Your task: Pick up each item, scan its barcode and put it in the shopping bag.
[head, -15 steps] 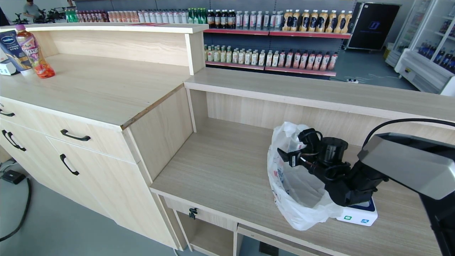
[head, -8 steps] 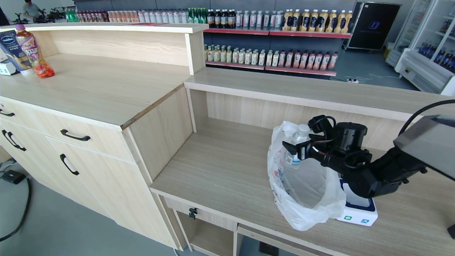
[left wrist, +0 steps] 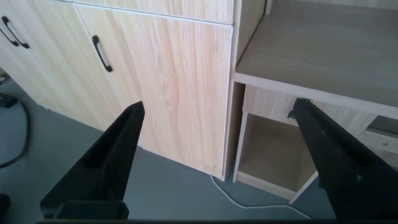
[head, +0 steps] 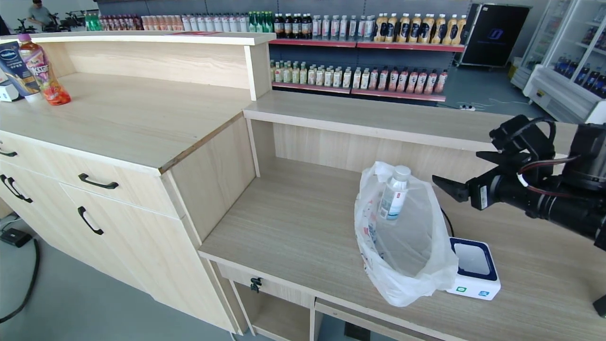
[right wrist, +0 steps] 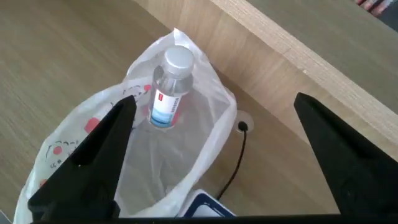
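One water bottle (head: pixel 393 199) sits in your bag (head: pixel 411 284), left end effector (left wrist: pixel 219 104) and right end effector (head: pixel 455 166) gape empty, juice bottle (head: pixel 45 71) and carton (head: pixel 16 66) await you.

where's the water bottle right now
In the head view, right of centre, the water bottle stands nearly upright inside the shopping bag on the lower counter, with the scanner box at the bag's right.
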{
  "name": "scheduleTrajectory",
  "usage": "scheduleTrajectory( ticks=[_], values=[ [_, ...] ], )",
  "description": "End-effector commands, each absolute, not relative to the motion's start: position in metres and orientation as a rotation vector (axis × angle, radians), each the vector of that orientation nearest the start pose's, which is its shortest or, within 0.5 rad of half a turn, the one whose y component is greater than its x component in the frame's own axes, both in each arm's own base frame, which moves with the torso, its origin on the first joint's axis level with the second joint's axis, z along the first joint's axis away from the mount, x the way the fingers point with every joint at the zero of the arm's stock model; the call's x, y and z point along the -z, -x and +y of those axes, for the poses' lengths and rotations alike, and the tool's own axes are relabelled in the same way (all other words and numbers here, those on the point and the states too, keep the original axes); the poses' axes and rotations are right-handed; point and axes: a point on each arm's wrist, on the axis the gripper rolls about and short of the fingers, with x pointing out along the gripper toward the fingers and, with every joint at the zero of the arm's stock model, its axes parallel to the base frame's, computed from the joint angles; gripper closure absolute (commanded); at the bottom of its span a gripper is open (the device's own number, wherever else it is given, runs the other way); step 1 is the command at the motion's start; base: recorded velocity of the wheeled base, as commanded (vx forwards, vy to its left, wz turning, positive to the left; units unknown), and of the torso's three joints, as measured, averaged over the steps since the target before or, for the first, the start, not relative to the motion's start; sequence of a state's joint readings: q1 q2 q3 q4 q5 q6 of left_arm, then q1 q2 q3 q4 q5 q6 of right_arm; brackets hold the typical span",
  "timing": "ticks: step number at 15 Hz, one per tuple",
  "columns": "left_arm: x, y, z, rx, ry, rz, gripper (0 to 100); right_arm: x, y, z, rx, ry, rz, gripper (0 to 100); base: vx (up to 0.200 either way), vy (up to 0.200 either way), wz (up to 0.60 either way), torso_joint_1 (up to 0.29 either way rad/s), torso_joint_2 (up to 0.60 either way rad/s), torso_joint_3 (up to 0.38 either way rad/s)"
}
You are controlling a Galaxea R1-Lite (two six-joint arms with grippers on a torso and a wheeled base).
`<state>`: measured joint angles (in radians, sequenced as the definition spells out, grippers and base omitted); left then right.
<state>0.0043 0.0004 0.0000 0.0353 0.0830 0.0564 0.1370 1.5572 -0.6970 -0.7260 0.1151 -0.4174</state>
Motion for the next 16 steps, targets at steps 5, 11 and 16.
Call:
scheduleTrajectory(
  ticks=[5,11,16],
  values=[
    [-0.072,0.023,0.002,-0.086,-0.058,0.038,0,-0.285,-0.197,-0.02,0.103,0.312,0.204,0,0.0,0.0,-0.6,0.004,0.0,0.003],
    [-0.072,0.023,0.002,-0.086,-0.058,0.038,0,-0.216,-0.228,-0.119,0.224,0.207,0.337,0,0.0,0.0,-0.2,0.0,0.0,0.001],
    [-0.072,0.023,0.002,-0.086,-0.058,0.038,0,-0.198,-0.173,-0.158,0.252,0.264,0.376,0,0.0,0.0,0.0,0.0,0.0,0.0]
  ],
)
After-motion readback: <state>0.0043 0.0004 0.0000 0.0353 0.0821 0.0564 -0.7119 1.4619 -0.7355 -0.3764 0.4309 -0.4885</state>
